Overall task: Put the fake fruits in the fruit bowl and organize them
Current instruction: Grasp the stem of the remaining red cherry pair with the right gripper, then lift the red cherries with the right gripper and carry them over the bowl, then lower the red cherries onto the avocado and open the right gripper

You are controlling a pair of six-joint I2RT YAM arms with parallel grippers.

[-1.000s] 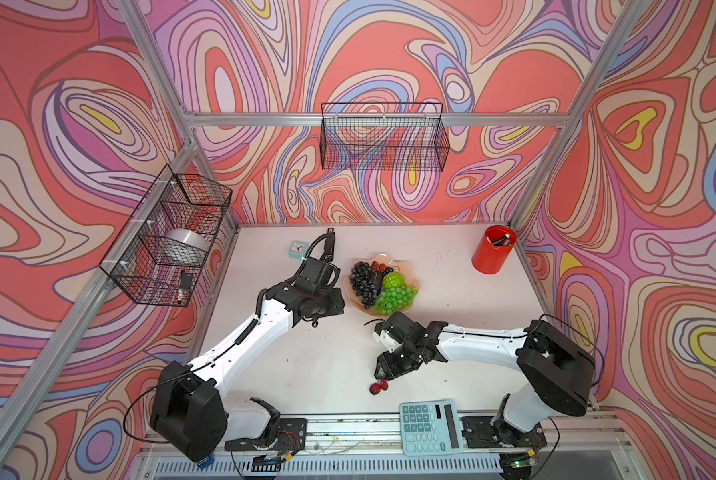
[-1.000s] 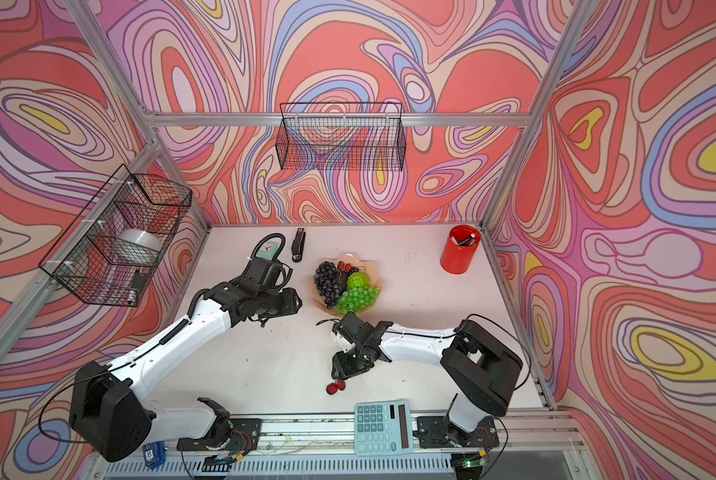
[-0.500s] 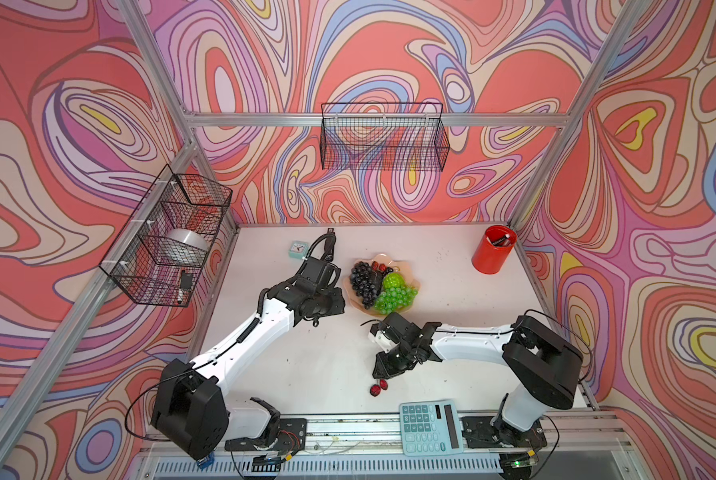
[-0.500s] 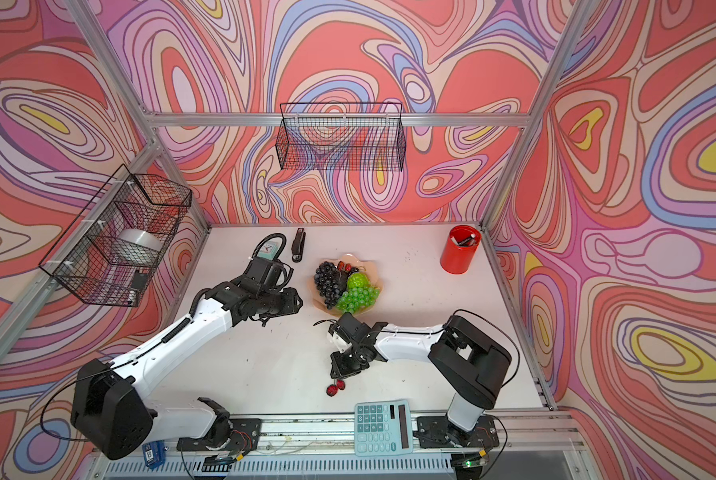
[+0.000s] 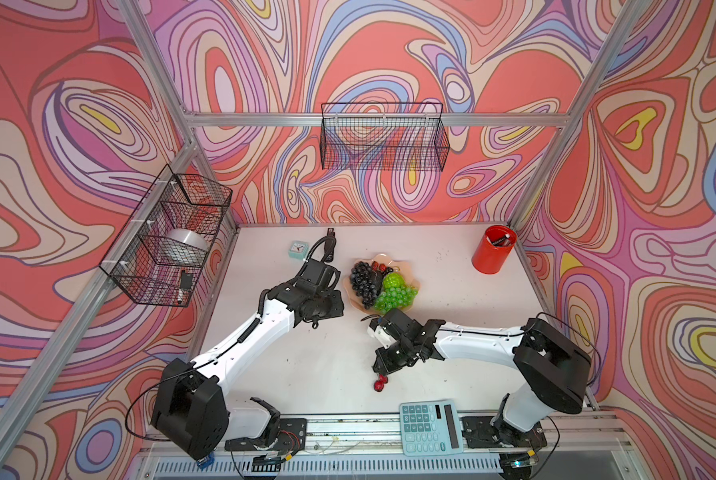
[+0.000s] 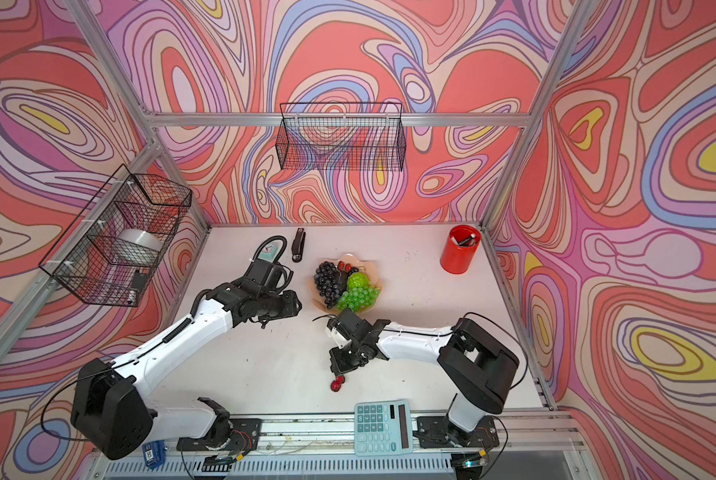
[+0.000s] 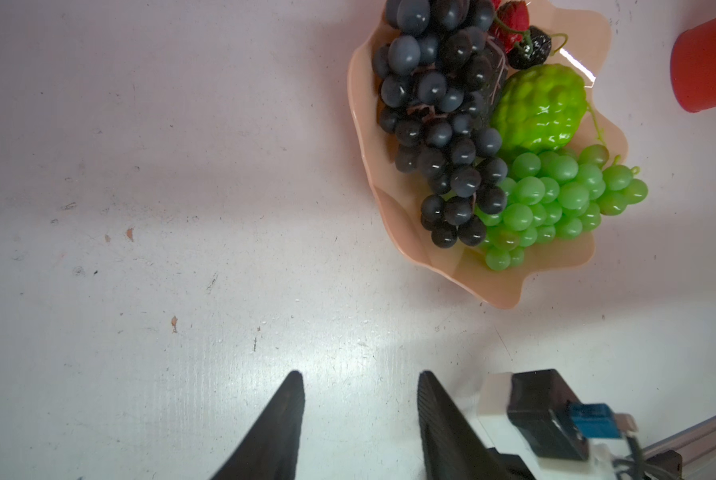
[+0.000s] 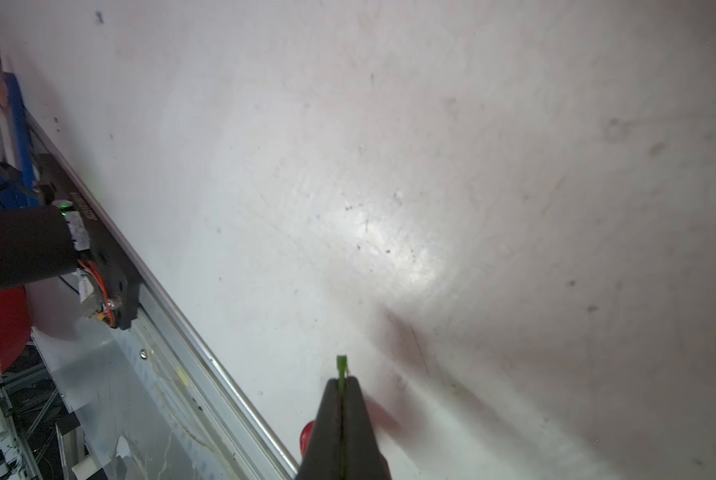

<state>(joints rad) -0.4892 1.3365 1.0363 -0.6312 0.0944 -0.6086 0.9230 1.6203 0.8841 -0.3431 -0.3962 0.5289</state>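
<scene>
Because the cherries [image 5: 380, 383] are light, hard plastic on a thin, bendy green stem [image 8: 341, 365], we judge the stem the best hold, though it could slip. They sit well apart from the fruit bowl [image 7: 493, 286], on its robot-facing side. Our right gripper [image 8: 342, 380] is pinched shut on that stem; our left gripper [image 7: 360, 386] hangs part open and empty beside the bowl.

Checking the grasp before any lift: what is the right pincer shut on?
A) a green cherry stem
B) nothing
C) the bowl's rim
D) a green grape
A: the right wrist view shows the right pincer clamped on the green stem of the red cherries.
</scene>
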